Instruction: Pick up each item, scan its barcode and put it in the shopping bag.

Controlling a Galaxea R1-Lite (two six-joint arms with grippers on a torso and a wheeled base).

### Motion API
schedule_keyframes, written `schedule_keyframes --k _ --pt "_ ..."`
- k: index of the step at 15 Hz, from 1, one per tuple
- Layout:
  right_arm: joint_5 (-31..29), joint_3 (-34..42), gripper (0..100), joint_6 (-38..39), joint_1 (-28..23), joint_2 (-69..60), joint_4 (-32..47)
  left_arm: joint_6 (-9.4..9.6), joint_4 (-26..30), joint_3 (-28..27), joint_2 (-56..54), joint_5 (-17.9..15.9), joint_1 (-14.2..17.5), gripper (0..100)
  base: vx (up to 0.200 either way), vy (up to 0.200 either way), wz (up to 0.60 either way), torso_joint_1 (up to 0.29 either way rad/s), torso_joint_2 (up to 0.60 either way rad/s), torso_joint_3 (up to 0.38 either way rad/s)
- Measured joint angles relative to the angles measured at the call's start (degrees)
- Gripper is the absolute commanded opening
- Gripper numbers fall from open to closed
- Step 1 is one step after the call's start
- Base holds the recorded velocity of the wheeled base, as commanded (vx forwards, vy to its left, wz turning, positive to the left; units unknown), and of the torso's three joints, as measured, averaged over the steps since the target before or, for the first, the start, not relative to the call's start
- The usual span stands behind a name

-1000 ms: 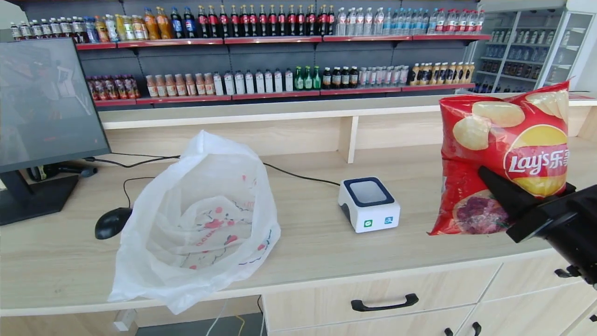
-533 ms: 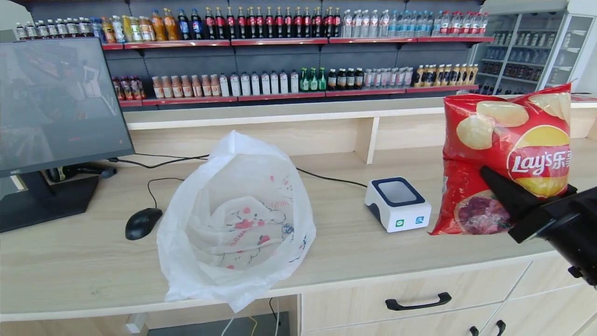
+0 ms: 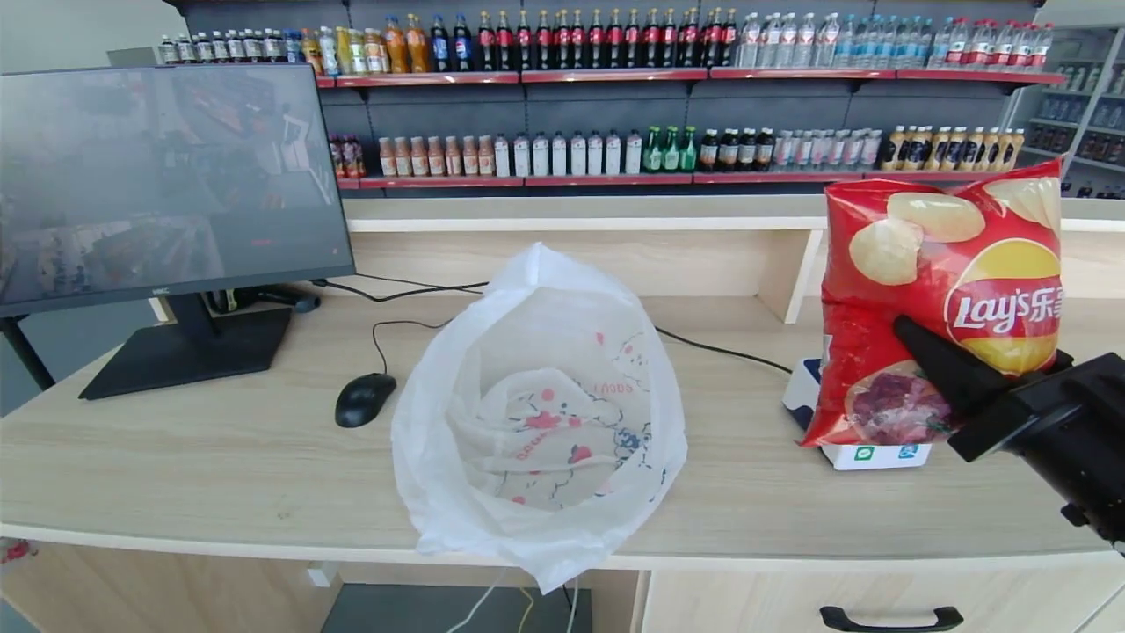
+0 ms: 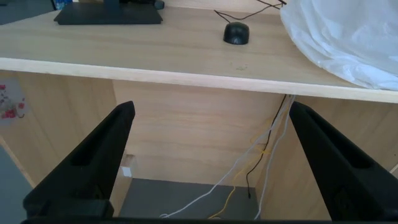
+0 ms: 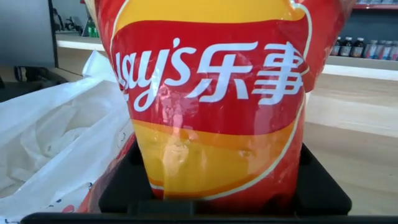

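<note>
A red chip bag (image 3: 945,299) hangs upright above the right part of the counter, with my right gripper (image 3: 976,378) shut on its lower part. In the right wrist view the chip bag (image 5: 211,99) sits pinched between the jaws. The white scanner (image 3: 870,454) stands on the counter directly behind the bag's bottom edge, mostly hidden by it. An open white plastic shopping bag (image 3: 545,413) stands at the counter's front middle, to the left of the chips; the shopping bag (image 5: 56,137) also lies beside the chips. My left gripper (image 4: 205,162) is open and empty, low in front of the counter's edge.
A monitor (image 3: 167,176) on a black stand occupies the counter's left, a black mouse (image 3: 365,398) lies between it and the shopping bag. Cables run along the back. A raised wooden ledge and bottle shelves (image 3: 615,149) stand behind. A drawer handle (image 3: 888,620) shows below.
The whole head view has shifted, so the camera moved leftward along the counter. The chip bag, still held, now overlaps the scanner in the picture.
</note>
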Motion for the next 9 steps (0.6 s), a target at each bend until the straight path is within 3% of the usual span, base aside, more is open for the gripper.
schedule_keyframes --k 4,9 --pt "-0.54 0.35 0 -0.13 -0.69 0.2 0.01 0.02 0.05 0.0 0.0 -0.02 0.0 100 0.0 0.0 0.0 0.0 0.0 0.0" --pt "-0.79 1.4 0 -0.33 -6.16 2.88 0.09 0.02 0.05 0.0 0.0 0.0 0.0 100 0.0 0.0 0.0 0.0 0.0 0.0"
